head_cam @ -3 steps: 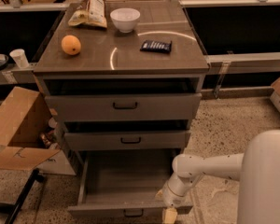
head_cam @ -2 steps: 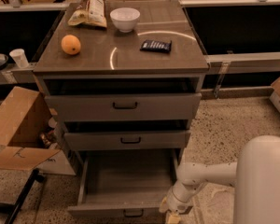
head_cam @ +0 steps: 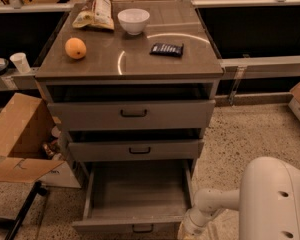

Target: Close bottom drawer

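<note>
The bottom drawer (head_cam: 135, 194) of the grey-brown cabinet is pulled far out and shows its empty grey wood-grain inside. Its flat front with the small black handle (head_cam: 142, 228) lies at the lower edge of the view. My gripper (head_cam: 186, 232) is low at the drawer front's right corner, at the end of my white arm (head_cam: 215, 201), and is partly cut off by the frame's bottom edge. The middle drawer (head_cam: 135, 149) and the top drawer (head_cam: 132, 114) above it stand slightly out.
On the cabinet top (head_cam: 115, 59) lie an orange (head_cam: 75, 48), a white bowl (head_cam: 133, 20), a chip bag (head_cam: 96, 8) and a dark snack bar (head_cam: 167, 49). An open cardboard box (head_cam: 20, 144) stands on the floor to the left. A black pole (head_cam: 25, 209) lies at the lower left.
My arm has drawn in and the gripper has sunk lower by the drawer front's right corner. The drawer stands about as far out as before.
</note>
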`<state>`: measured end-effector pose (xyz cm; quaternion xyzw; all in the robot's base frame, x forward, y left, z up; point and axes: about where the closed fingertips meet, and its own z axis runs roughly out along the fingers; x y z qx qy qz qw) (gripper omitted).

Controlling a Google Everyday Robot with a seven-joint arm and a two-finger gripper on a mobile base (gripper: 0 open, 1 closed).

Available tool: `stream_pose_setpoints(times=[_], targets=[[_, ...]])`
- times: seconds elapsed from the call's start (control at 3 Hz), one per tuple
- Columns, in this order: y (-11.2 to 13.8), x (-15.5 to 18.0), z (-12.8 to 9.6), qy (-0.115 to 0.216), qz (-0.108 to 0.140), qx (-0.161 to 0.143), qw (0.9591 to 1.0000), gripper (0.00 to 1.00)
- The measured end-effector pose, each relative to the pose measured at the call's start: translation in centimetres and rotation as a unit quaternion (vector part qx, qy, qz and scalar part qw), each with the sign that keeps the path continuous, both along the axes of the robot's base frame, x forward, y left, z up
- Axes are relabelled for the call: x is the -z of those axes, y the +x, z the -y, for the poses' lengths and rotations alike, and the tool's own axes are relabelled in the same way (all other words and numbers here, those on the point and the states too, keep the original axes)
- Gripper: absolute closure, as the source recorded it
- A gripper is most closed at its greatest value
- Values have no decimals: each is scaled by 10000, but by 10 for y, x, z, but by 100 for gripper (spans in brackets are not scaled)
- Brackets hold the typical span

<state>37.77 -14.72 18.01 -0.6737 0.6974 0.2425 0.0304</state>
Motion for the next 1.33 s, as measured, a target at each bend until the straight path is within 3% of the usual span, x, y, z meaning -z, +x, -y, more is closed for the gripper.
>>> stream_pose_setpoints(times=[0.33, 0.67, 1.33], targets=[[17, 34, 4, -60, 322, 104, 9994, 100], [28, 44, 3, -58, 507, 172, 9985, 100], [28, 44, 3, -58, 507, 172, 9985, 50]])
